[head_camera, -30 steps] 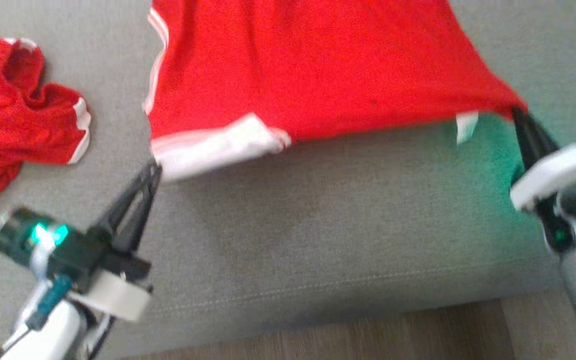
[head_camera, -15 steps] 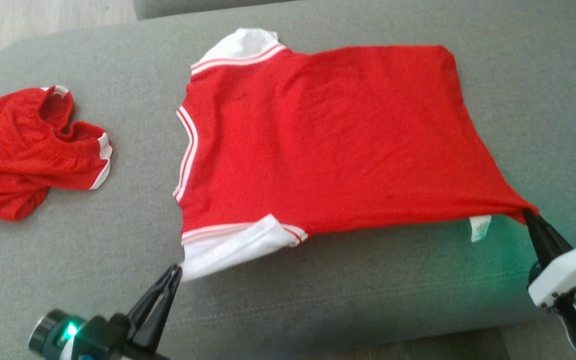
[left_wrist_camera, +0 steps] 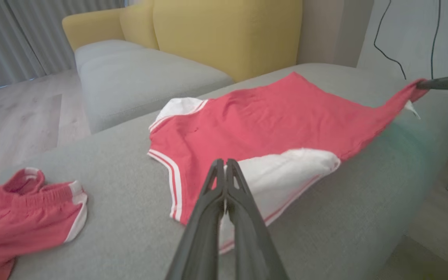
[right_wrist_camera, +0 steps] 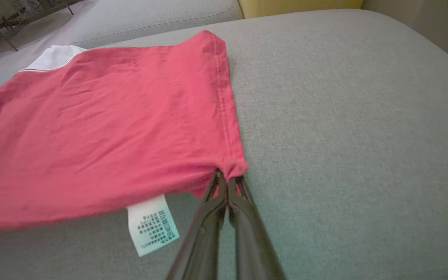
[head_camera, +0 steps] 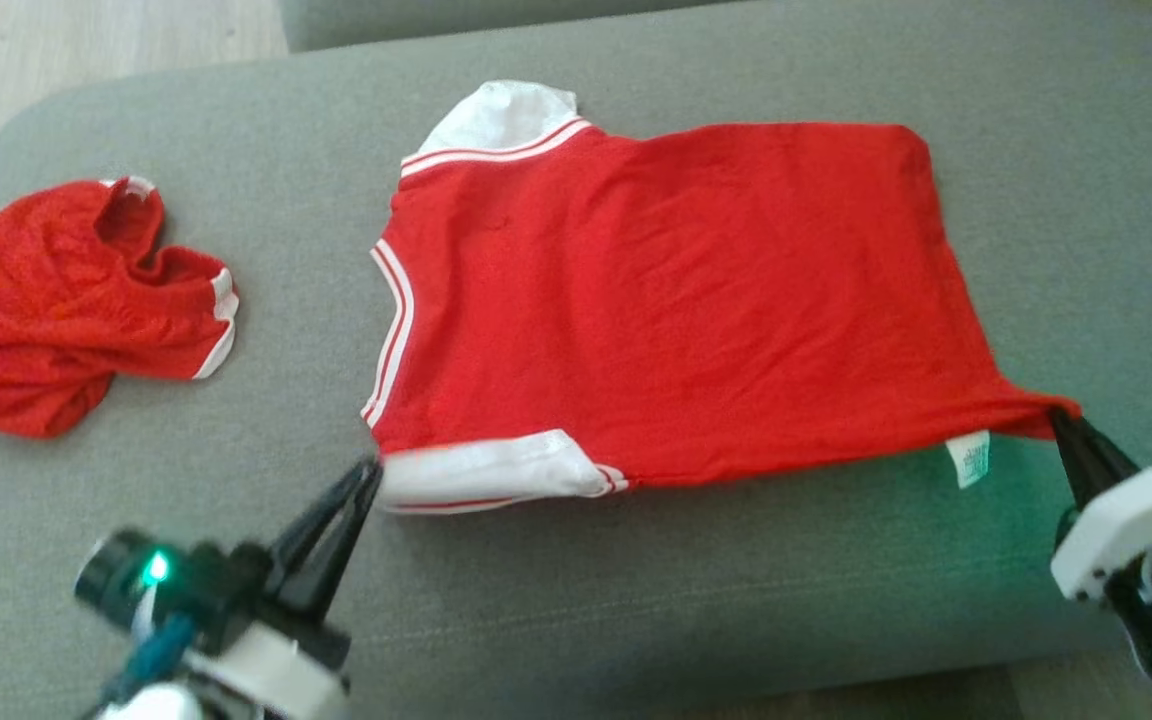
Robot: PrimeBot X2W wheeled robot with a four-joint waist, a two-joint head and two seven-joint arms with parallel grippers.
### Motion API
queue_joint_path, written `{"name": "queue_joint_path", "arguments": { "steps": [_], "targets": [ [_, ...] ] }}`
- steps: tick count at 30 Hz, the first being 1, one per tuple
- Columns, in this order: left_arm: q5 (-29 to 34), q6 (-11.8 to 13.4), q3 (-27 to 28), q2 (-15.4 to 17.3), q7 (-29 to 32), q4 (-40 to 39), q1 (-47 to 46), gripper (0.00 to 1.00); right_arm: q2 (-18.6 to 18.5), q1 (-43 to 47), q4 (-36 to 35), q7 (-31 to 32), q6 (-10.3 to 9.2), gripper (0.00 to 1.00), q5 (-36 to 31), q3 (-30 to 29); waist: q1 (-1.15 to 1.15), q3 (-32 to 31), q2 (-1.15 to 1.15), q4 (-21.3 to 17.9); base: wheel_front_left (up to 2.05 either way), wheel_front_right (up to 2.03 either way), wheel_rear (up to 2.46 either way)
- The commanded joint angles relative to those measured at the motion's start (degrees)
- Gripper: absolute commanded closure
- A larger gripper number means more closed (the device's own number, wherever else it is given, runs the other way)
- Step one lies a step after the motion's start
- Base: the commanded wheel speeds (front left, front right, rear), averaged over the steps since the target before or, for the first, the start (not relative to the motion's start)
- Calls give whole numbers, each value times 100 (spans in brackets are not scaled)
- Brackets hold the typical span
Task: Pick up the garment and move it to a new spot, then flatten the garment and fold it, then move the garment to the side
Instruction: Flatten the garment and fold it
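Observation:
The garment (head_camera: 656, 300) is a red shirt with white sleeves, spread nearly flat on the grey cushion (head_camera: 636, 600). My left gripper (head_camera: 371, 470) is shut, and its tips meet the corner of the near white sleeve (head_camera: 476, 480). In the left wrist view that gripper (left_wrist_camera: 224, 161) lies over the sleeve (left_wrist_camera: 286, 171). My right gripper (head_camera: 1061, 420) is shut on the shirt's near hem corner, which is drawn out to a point. The right wrist view shows that gripper (right_wrist_camera: 224, 175) pinching the corner, with a white care label (right_wrist_camera: 152, 225) beside it.
A second red garment, crumpled shorts (head_camera: 66, 300), lies on the cushion to the left. The cushion's front edge drops to wood floor (head_camera: 886, 695). A yellow sofa (left_wrist_camera: 228, 31) and another grey cushion (left_wrist_camera: 138, 74) stand beyond, and cables (left_wrist_camera: 383, 39) hang on the wall.
The head camera has tilted up, so the whole shirt now shows. The near white sleeve, earlier lifted toward my left gripper, now lies flatter. Both grippers stay shut.

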Motion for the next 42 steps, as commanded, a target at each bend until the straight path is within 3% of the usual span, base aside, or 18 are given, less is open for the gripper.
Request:
{"name": "queue_joint_path", "arguments": {
  "steps": [1,6,12,18,26,33,42],
  "targets": [
    [20,-66,213,-18,-31,-22,-555,100,-71,-416,-91,-37,-1,100,-114,60,1,92,0,52,0,0,0],
    [-261,-221,495,-169,-99,-61,-1367,100,-106,-1023,-224,-238,-1,100,-163,78,1,230,0,77,0,0,0],
    [-268,-426,738,78,101,-338,-2702,100,-416,-1869,-786,-216,-1,100,-296,112,1,162,0,52,0,0,0],
    [-121,-595,689,557,592,-250,-4614,100,-1065,-3326,-1152,397,-1,100,-260,489,1,-26,0,-68,0,0,0],
    [-225,-636,-373,881,724,1071,-7025,100,-1508,-5400,-155,1314,-1,100,761,1100,1,-200,0,-61,0,0,0],
    [-282,-637,-1307,885,464,2237,-8546,100,-1952,-6319,781,1518,-1,100,818,1565,1,-64,0,89,0,0,0],
    [-623,-638,-2540,680,425,3507,-9775,100,-1687,-7131,2090,1078,-1,100,587,2040,1,996,0,165,0,0,0]
  ]
}}
